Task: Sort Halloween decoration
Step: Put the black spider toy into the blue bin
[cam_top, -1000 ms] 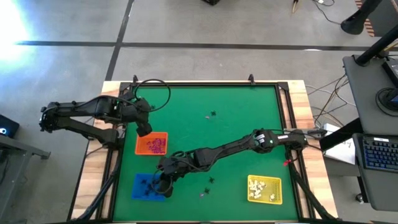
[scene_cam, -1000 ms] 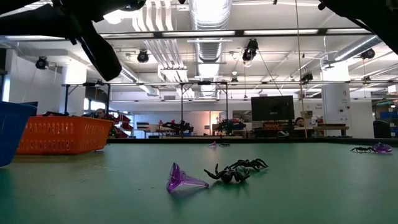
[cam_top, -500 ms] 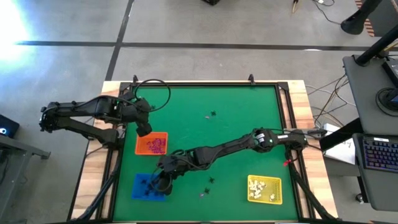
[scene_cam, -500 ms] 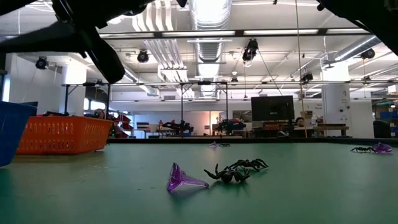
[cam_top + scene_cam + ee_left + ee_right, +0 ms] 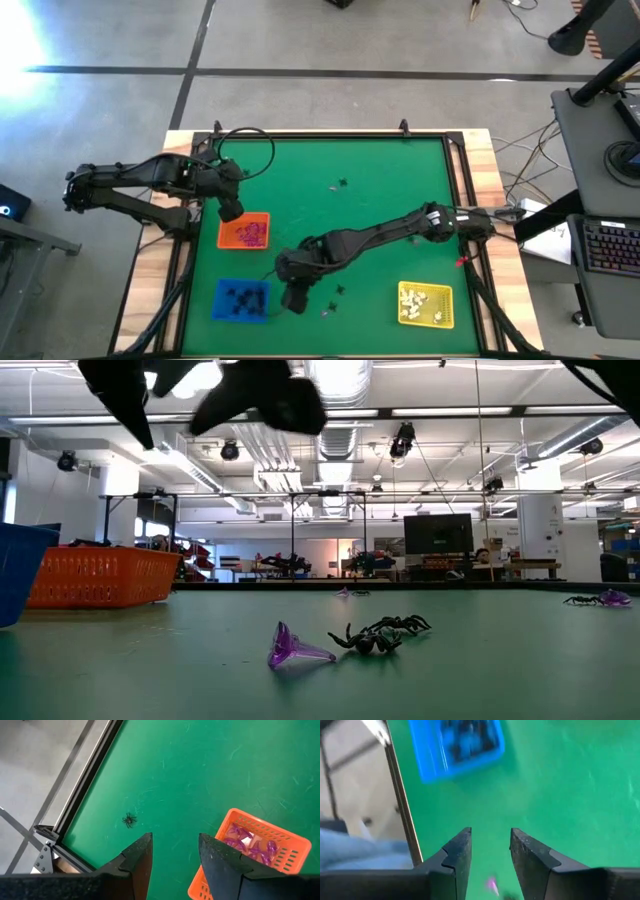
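Note:
Black trinkets lie in the blue tray (image 5: 241,298), purple ones in the orange tray (image 5: 245,232), white ones in the yellow tray (image 5: 425,304). Loose on the green mat are a black spider (image 5: 338,290) and a purple cone (image 5: 324,312) near the front, seen close in the low view as the spider (image 5: 380,635) and the cone (image 5: 295,648). Another spider (image 5: 343,184) lies farther back. My right gripper (image 5: 295,300) hangs open just right of the blue tray, with the purple cone (image 5: 492,884) below it. My left gripper (image 5: 232,210) stands open at the orange tray's far left corner, near a small spider (image 5: 129,819).
A black frame rail (image 5: 85,775) borders the mat on the left. The wide middle and far part of the mat (image 5: 390,170) holds only scattered trinkets. Two more trinkets (image 5: 600,598) lie far off at the right in the low view.
My right gripper has left the spot over the blue tray, going toward the table's right edge, and it has tipped less steeply down. It now hangs beside the tray, near the loose spider and cone. The trinkets on the mat have not moved.

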